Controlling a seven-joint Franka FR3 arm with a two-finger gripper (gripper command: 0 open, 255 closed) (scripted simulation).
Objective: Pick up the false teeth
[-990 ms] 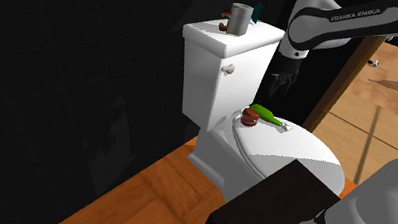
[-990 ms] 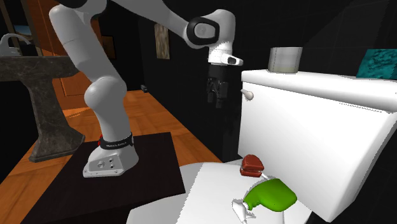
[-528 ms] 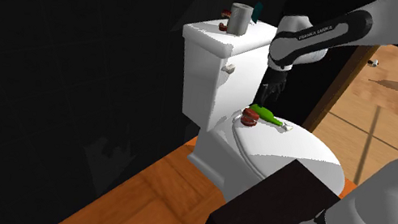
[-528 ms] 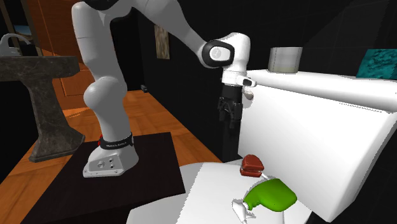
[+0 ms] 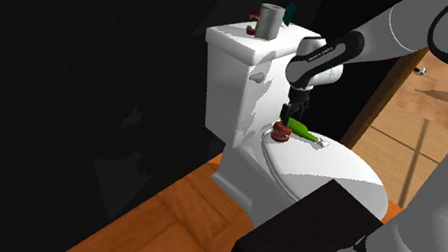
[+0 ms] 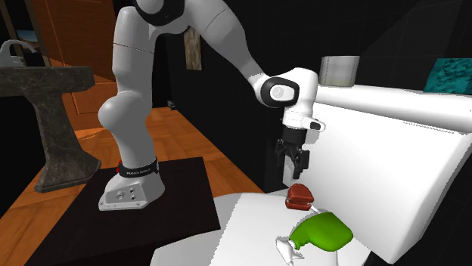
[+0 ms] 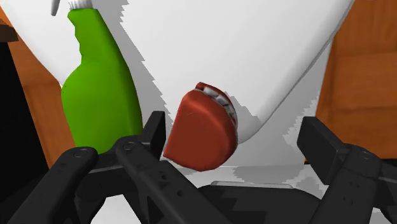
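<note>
The false teeth (image 5: 281, 132) are a dark red set with pale teeth, lying on the white toilet lid (image 5: 325, 175) close to the tank. They also show as the red set (image 6: 299, 197) in the second exterior view. My gripper (image 5: 290, 116) hangs just above them, pointing down, gripper (image 6: 295, 164) a short gap over the red set. In the wrist view the teeth (image 7: 203, 130) lie between the fingers of my open gripper (image 7: 235, 127), nearer one finger (image 7: 154, 127), and are not clasped.
A green spray bottle (image 5: 303, 131) lies right beside the teeth; bottle (image 6: 325, 230), bottle (image 7: 102, 89). The toilet tank (image 5: 237, 76) rises just behind, bearing a grey cup (image 5: 270, 21) and a teal object (image 6: 452, 75). A stone sink pedestal (image 6: 57, 121) stands past the dark stand (image 6: 170, 196).
The arm has swung toward the tank and lowered; the gripper has dropped from beside the tank's top to just above the teeth. The teeth and bottle have not moved.
</note>
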